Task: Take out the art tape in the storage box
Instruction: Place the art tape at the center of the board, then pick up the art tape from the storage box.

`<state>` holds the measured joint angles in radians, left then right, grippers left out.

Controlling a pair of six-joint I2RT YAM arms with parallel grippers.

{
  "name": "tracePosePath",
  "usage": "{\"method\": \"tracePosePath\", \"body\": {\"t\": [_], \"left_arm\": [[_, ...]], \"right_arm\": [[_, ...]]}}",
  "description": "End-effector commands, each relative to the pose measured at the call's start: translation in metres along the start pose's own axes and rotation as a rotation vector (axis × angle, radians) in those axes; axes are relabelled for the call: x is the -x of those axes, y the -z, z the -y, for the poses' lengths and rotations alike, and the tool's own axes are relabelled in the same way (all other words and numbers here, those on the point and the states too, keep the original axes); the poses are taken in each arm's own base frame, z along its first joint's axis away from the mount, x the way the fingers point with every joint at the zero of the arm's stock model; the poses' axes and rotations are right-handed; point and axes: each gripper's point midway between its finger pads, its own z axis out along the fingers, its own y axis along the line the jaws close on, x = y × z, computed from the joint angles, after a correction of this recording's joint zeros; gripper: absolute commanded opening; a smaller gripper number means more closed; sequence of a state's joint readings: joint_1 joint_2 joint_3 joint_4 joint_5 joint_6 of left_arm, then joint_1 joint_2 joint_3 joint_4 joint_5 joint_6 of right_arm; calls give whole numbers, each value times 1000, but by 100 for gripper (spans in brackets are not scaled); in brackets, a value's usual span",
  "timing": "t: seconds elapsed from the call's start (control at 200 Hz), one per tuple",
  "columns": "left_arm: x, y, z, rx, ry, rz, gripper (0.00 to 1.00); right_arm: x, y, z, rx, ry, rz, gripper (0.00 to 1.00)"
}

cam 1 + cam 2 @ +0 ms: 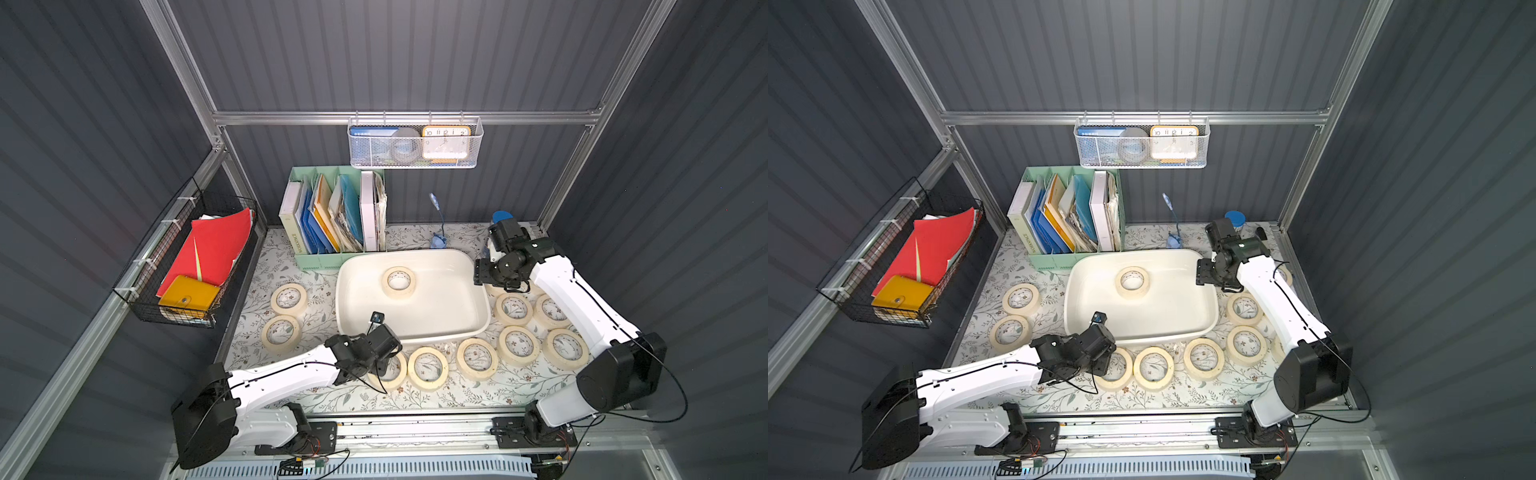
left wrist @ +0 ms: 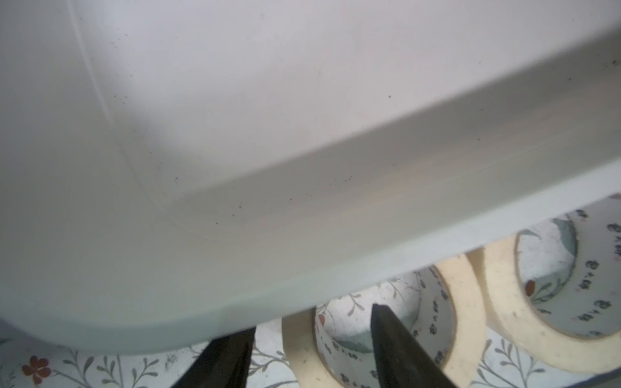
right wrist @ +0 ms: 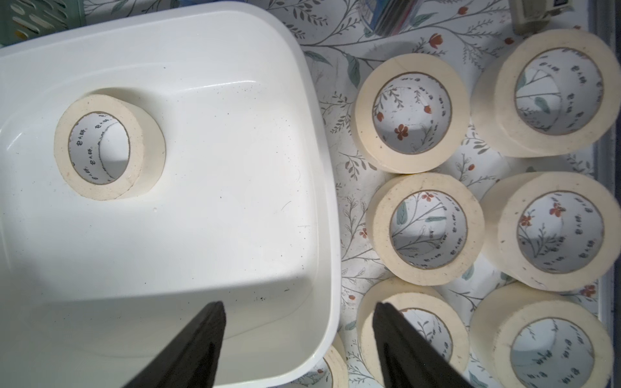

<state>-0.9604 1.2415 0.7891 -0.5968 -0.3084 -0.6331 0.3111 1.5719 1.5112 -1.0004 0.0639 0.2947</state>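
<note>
I see one art tape roll (image 1: pixel 398 281) left in the storage box (image 1: pixel 440 307); other rolls (image 1: pixel 427 368) lie outside. My left gripper (image 2: pixel 312 319) and right gripper (image 3: pixel 299 303) are open.

Both top views look steeply down from high above the front edge of the desk (image 1: pixel 457 395), facing the back wall (two nearly equal takes of the whole scene). The left wrist camera sits very close to the storage box (image 2: pixel 302 134), looking past the left end effector (image 2: pixel 312 322) at the box's near rim. The right wrist camera hangs higher, looking down past the right end effector (image 3: pixel 299 304) into the box, and shares the single roll of art tape (image 3: pixel 153 154) there with both top views.
</note>
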Motion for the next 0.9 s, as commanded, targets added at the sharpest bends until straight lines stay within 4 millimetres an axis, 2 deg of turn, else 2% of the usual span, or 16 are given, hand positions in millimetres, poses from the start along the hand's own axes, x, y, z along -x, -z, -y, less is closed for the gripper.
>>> {"method": "tracePosePath", "body": {"t": [0.0, 0.1, 0.21, 0.32, 0.465, 0.6, 0.75, 0.896], "left_arm": [[36, 37, -2, 5, -19, 90, 62], [61, 67, -5, 12, -5, 163, 66], [74, 84, -20, 77, -30, 219, 69], [81, 88, -35, 120, -24, 231, 71], [92, 81, -57, 145, 62, 266, 72], [107, 77, -77, 159, 147, 316, 74], [124, 76, -75, 168, 128, 332, 76], [127, 70, -77, 181, 131, 320, 82]], "right_arm": [[0, -9, -40, 58, 87, -35, 75], [1, -25, -69, 86, 131, -68, 75], [4, -49, -98, 111, 162, -112, 75], [4, -74, -122, 140, 176, -149, 75], [2, -104, -150, 158, 196, -193, 74], [2, -127, -162, 154, 182, -203, 73], [2, -153, -168, 141, 166, -215, 73], [2, -174, -171, 139, 152, -212, 73]]}}
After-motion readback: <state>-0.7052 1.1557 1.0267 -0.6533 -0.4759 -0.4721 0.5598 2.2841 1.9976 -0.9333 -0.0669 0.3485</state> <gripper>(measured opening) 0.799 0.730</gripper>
